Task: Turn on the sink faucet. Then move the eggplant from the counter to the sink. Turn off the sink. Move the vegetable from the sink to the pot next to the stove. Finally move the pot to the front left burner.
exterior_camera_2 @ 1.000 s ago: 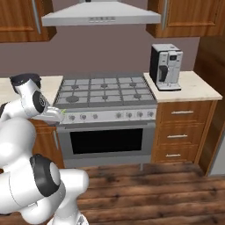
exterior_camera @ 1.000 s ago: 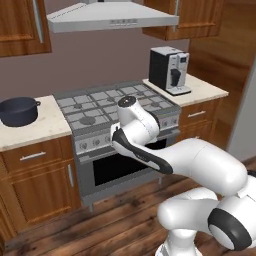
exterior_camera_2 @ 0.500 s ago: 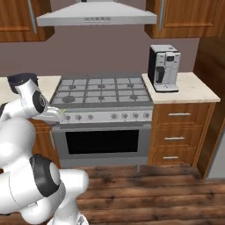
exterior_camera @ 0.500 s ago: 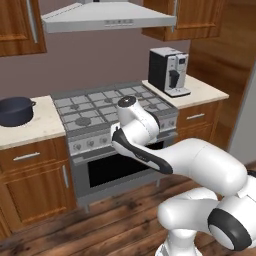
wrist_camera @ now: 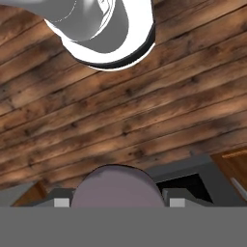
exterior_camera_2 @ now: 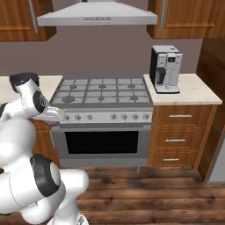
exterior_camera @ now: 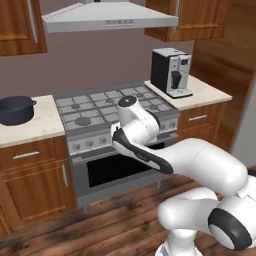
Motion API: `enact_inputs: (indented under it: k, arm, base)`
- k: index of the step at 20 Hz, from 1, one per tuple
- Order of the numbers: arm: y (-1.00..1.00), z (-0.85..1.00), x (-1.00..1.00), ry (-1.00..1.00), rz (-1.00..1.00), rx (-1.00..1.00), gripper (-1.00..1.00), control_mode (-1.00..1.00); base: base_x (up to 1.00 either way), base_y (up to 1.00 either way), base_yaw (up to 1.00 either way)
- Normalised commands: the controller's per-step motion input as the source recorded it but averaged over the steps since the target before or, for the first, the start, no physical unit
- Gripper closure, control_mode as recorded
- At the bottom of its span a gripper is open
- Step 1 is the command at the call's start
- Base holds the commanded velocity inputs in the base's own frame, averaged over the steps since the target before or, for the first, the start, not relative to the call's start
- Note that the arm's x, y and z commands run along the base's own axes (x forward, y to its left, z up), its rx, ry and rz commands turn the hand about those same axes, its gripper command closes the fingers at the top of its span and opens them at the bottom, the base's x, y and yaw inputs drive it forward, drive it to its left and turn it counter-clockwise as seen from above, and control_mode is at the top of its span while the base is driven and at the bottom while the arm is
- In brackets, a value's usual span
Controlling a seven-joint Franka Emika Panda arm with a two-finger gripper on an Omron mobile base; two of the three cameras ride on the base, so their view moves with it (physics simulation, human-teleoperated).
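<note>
While the tool (wrist_camera: 117,203) pointed down at the wooden floor (wrist_camera: 159,111), it was clamped on the eggplant (wrist_camera: 113,185), whose dull purple dome sat between the two finger tips. The arm was folded in close, in front of the stove (exterior_camera: 100,107).

Judged from that, the step in hand was carrying the vegetable to the pot (exterior_camera: 15,110). The pot stood on the table (exterior_camera: 42,122), on the section touching the stove's left edge, well apart from the held eggplant.

To do it well, the hand would need to rise above the table's front edge before swinging left, clear the pot's near rim and side handle, and centre over the opening. The jaws should part only once the eggplant hung low inside, since a smooth, rounded thing dropped from height could bounce out.

Further off, a coffee machine (exterior_camera: 171,71) stood on the table right of the stove.
</note>
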Motion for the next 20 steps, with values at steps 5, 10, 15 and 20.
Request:
enact_inputs:
  k: [5, 10, 15, 20]
  arm:
    - [0.00, 0.00, 0.00, 0.00, 0.00, 0.00, 1.00, 1.00]
    - [0.00, 0.00, 0.00, 0.00, 0.00, 0.00, 1.00, 1.00]
    - [0.00, 0.00, 0.00, 0.00, 0.00, 0.00, 1.00, 1.00]
    - [0.00, 0.00, 0.00, 0.00, 0.00, 0.00, 1.00, 1.00]
  base:
    - [0.18, -0.03, 0.11]
    - [0.21, 0.00, 0.12]
    - [0.24, 0.00, 0.11]
    - [0.31, -0.04, 0.08]
